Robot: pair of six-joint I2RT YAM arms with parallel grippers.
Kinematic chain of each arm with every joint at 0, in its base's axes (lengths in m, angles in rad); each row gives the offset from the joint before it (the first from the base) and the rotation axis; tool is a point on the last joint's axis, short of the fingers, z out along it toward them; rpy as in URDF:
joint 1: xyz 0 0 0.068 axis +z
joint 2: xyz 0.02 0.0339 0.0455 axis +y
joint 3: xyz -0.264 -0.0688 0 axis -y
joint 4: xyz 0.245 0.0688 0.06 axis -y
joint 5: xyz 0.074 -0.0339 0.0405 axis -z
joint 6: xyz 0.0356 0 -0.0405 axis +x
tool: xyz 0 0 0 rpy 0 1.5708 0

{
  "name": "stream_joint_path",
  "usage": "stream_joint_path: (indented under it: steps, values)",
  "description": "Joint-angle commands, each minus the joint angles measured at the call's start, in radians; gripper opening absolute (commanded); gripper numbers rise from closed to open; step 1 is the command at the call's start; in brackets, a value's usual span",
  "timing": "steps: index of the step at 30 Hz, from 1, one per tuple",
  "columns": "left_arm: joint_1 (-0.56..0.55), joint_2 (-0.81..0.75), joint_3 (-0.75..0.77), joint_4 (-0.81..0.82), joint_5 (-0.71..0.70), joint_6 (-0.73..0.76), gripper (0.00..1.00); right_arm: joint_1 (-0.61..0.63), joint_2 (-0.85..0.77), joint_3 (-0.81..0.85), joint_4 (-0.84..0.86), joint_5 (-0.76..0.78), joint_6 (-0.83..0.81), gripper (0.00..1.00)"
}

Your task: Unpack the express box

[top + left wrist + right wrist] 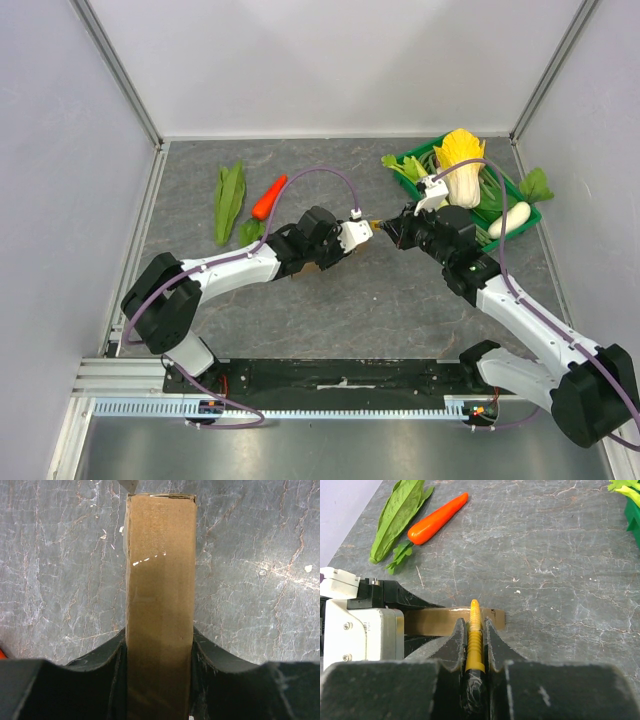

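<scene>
A leafy green (228, 200) and a carrot (268, 198) lie at the counter's (400, 300) left. Mid-counter, the left gripper (159, 632) stands part-open, clamped on the express box's (160, 605) broad faces. The box stands on its narrow edge, its long axis running straight out from those fingers towards the right arm. The right gripper (474, 625), squeezed tight on a slim yellow ribbed tool (474, 611), faces the box side-on, with the tool's tip at the top edge near the free end. I judge the right arm does the opening. The green crate (520, 190) sits far right.
</scene>
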Motion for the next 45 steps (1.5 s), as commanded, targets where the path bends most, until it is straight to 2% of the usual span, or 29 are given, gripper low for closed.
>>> stream_joint_path:
  steps: [1,18,45]
  values:
    - [0.004,0.093,-0.069,-0.135,0.03,-0.054,0.39,0.002,0.004,-0.006,0.056,-0.012,0.006,0.0]
    - [0.002,0.101,-0.062,-0.141,0.03,-0.059,0.38,0.002,-0.004,-0.055,0.015,-0.014,-0.004,0.0]
    - [0.002,0.116,-0.052,-0.16,0.029,-0.062,0.4,0.002,-0.036,0.008,0.052,0.032,0.001,0.0]
